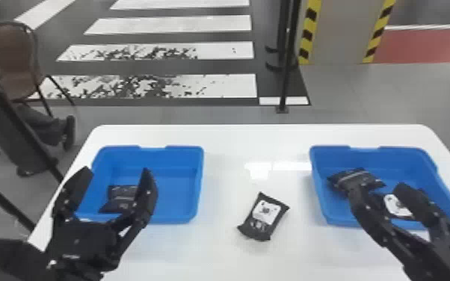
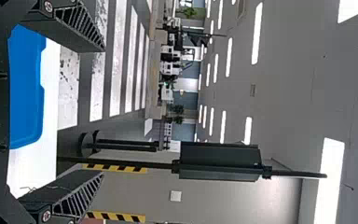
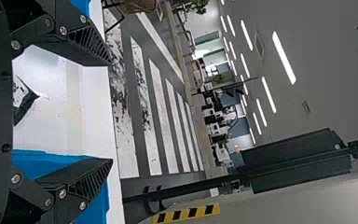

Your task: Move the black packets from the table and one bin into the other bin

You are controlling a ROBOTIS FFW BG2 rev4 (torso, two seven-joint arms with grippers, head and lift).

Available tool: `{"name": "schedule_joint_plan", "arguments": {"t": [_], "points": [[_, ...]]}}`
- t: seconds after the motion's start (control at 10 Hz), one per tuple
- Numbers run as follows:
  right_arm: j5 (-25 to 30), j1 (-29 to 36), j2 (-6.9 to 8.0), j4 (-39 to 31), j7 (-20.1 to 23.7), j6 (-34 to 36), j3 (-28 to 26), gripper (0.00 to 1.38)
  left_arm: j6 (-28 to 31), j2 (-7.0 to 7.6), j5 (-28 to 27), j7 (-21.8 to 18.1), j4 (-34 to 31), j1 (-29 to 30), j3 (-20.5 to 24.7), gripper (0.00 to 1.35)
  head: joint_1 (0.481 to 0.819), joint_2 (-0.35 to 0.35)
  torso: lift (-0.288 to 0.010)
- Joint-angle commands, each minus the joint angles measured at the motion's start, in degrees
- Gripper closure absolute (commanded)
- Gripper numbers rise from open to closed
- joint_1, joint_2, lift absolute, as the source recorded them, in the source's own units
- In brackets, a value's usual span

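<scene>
- OK, head view: one black packet [image 1: 264,216] lies label-up on the table [image 1: 347,258], btwn the left bin [image 1: 198,190] & the right bin [image 1: 319,201], at a slant & touching neither.
- Same view: one dark packet [image 1: 121,198] in the left bin; right bin has a dark packet [image 1: 351,179] plus a white-labelled packet [image 1: 396,207], partly behind the right gripper [image 1: 378,188].
- Handling, my guess: light, soft pouches w/ a slick film, prob. not fragile. Best grip = across the narrow middle, fingers either side of the label; crimped ends may fold or slip.
- Left gripper [image 1: 116,173], over the left bin: fingers wide. Bin walls are the snag – go in steep, lift above the rim before going sideways. Bare table btwn bins gives decent room for the loose packet.
- L wrist view: fingers well apart, nothing held; blue bin edge close by, then table edge & floor.
- R wrist view: fingers wide too, no packet gripped; the loose packet's corner shows past them on the table. Right bin wall sits near one finger – watch for a scrape.
</scene>
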Motion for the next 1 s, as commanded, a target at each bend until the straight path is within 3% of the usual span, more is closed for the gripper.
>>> {"name": "schedule_joint_plan", "arguments": {"t": [0.0,0.5,0.9], "points": [[0.0,-0.4,0.0,0.4,0.0,0.0,0.0,0.31,0.1,0.0,-0.1,0.0,0.0,0.0,0.0,0.1,0.695,0.071,-0.11],[-0.1,-11.8,-1.14,8.4,4.4,3.7,1.4,0.31,0.1,0.0,-0.1,0.0,0.0,-0.2,-0.1,0.1,0.695,0.07,-0.11],[1.7,-24.0,-2.73,19.0,11.9,14.4,7.7,0.31,0.1,-0.09,-0.1,0.0,0.0,-0.3,-0.3,0.1,0.695,0.13,-0.11]]}}
